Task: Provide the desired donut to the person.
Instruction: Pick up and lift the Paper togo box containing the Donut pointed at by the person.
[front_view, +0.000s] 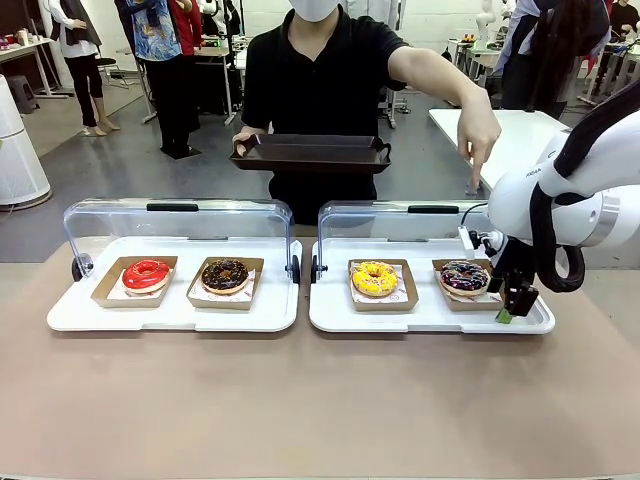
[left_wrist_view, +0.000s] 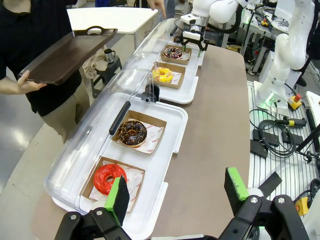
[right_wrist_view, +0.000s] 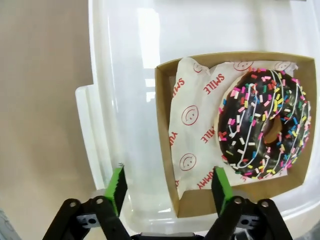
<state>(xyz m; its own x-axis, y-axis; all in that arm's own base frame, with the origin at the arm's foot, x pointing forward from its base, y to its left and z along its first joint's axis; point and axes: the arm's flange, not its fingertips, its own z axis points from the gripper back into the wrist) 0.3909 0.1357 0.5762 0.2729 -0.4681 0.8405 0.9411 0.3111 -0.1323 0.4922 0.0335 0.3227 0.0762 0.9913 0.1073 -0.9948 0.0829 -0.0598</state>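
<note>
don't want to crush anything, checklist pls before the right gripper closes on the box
1. Person's hand points at the sprinkle donut: ok
2. Right gripper at that donut's box: ok
3. Jaws open, box wall between them: ok
4. Inner finger clear of the donut: cannot tell, very close
5. Lid open: ok
6. Person's tray held ready: ok
</note>
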